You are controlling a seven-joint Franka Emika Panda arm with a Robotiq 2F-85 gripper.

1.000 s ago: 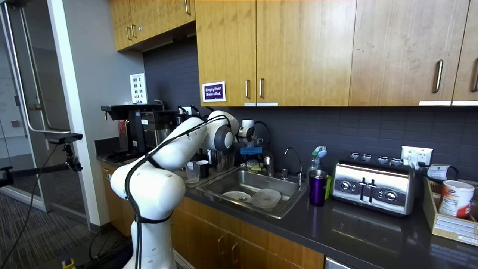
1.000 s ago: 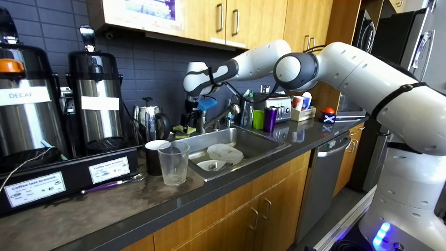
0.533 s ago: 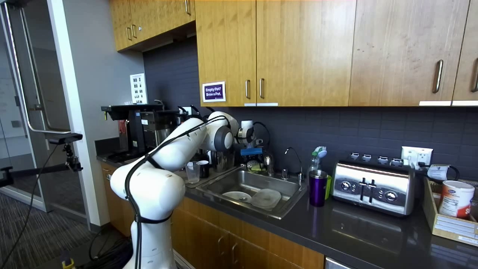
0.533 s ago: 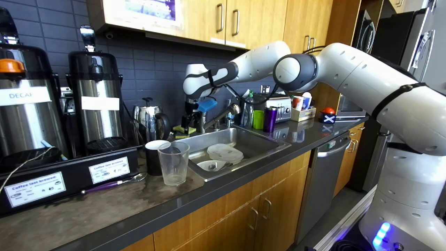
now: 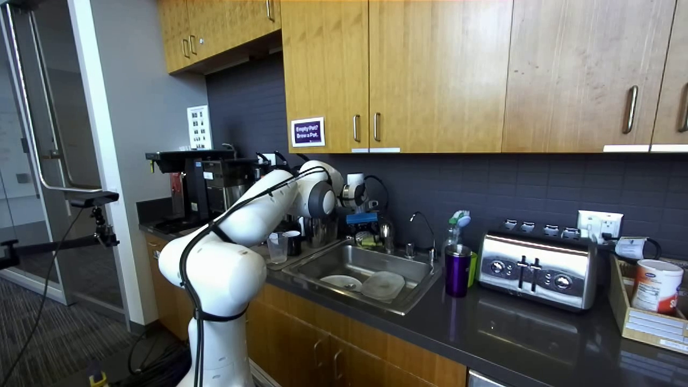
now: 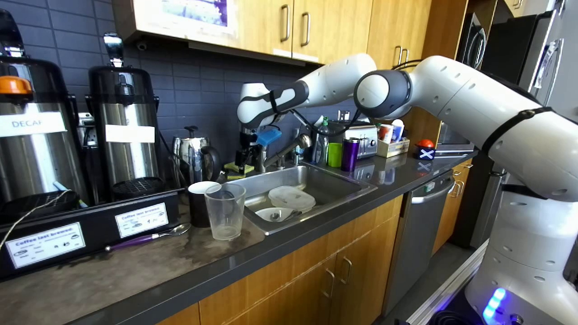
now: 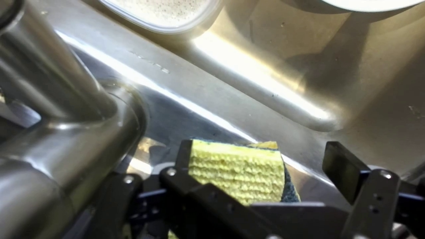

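Observation:
My gripper (image 7: pixel 262 162) is open and points down over the back rim of the sink. A yellow ribbed sponge (image 7: pixel 237 166) lies below and between its fingers in the wrist view. One finger (image 7: pixel 183 155) overlaps the sponge's edge; I cannot tell whether they touch. The other finger (image 7: pixel 343 171) stands apart from it, with a gap. A dark scouring layer and a second yellow corner (image 7: pixel 269 144) show under the sponge. In an exterior view the gripper (image 6: pixel 244 160) is just above the sponge (image 6: pixel 237 170), beside the faucet.
The metal faucet (image 7: pixel 66 109) stands close beside the gripper. The sink (image 6: pixel 325 180) holds a clear plastic container (image 6: pixel 291 198) and a white bowl (image 6: pixel 273 214). A steel kettle (image 6: pixel 192 155), a dark cup (image 6: pixel 198 207), a clear cup (image 6: pixel 226 216) and a purple tumbler (image 6: pixel 350 154) stand nearby.
The hand has lowered very slightly since one second ago. Over the last half second hardly anything moves. The sponge and sink items stay put.

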